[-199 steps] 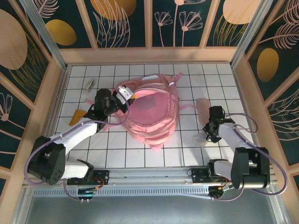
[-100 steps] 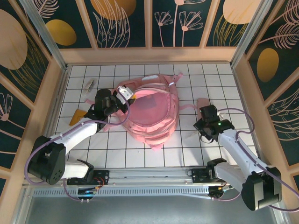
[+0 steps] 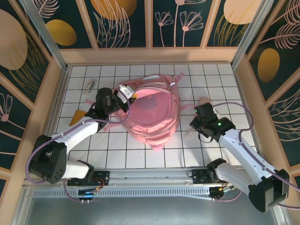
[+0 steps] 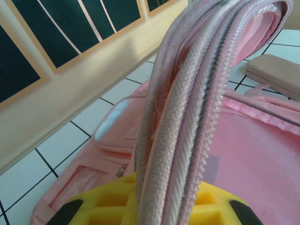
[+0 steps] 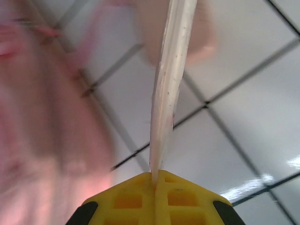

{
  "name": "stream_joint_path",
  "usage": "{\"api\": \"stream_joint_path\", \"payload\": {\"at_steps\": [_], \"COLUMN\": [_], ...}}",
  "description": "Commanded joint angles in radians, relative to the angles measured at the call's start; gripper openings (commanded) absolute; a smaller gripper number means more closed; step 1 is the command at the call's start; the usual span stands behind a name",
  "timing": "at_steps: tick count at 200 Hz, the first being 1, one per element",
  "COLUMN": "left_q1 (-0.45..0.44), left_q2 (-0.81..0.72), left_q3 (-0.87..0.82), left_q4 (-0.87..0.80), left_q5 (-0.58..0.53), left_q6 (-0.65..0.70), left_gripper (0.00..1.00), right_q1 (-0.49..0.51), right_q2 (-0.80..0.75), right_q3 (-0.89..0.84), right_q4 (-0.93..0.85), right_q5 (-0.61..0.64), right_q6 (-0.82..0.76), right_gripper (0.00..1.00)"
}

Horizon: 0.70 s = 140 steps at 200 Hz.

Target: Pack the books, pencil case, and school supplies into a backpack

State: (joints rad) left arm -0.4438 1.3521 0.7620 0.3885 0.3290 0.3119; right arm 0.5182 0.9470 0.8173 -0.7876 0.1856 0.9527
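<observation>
Holding the backpack (image 3: 154, 110) open looks like the step in hand. The left gripper (image 3: 123, 92) sits at the backpack's upper left rim, its jaws clamped on a bunched zipper edge (image 4: 187, 117) lifted clear of the worktop (image 3: 140, 154). Just right of the backpack, the right gripper (image 3: 193, 123) has its jaws pressed together on a thin pale flat piece (image 5: 168, 70), seen edge-on and too blurred to name. A pale pink pencil case (image 3: 203, 100) lies right of the backpack, beyond that gripper. Left of the backpack and apart from it lie an orange pad (image 3: 77, 117) and a small grey-white piece (image 3: 89, 85). The likely next move is to carry the thin piece leftward over the backpack, lower it into the mouth that the left jaws hold up, then let go. That calls for an opening that gapes wide enough, and for the piece to enter edge-first without snagging the zipper teeth.
</observation>
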Motion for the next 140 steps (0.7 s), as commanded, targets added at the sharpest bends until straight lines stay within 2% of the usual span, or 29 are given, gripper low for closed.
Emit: {"api": "stream_joint_path", "payload": {"at_steps": [1, 14, 30, 51, 72, 107, 140], "left_q1": [-0.001, -0.001, 0.000, 0.000, -0.001, -0.001, -0.001], "left_q2": [-0.019, -0.023, -0.021, -0.006, 0.020, 0.031, 0.021], "left_q3": [0.093, 0.115, 0.145, 0.186, 0.219, 0.240, 0.243], "left_q4": [0.039, 0.029, 0.025, 0.029, 0.019, 0.050, 0.059], "left_q5": [0.031, 0.020, 0.018, 0.037, 0.081, 0.107, 0.088], "left_q6": [-0.035, -0.058, -0.090, -0.130, -0.165, -0.208, -0.231], "left_gripper": [0.00, 0.00, 0.00, 0.00, 0.00, 0.00, 0.00], "right_q1": [0.099, 0.110, 0.115, 0.137, 0.142, 0.157, 0.213], "right_q2": [-0.002, 0.021, 0.048, 0.063, 0.087, 0.228, 0.403], "right_q3": [0.169, 0.213, 0.214, 0.179, 0.113, 0.060, 0.070], "right_q4": [-0.026, 0.012, 0.135, 0.321, 0.513, 0.814, 0.993], "right_q5": [-0.008, -0.157, -0.408, -0.518, -0.479, -0.319, -0.071], "right_q6": [-0.054, -0.080, -0.059, 0.068, 0.186, 0.314, 0.402], "right_gripper": [0.00, 0.00, 0.00, 0.00, 0.00, 0.00, 0.00]}}
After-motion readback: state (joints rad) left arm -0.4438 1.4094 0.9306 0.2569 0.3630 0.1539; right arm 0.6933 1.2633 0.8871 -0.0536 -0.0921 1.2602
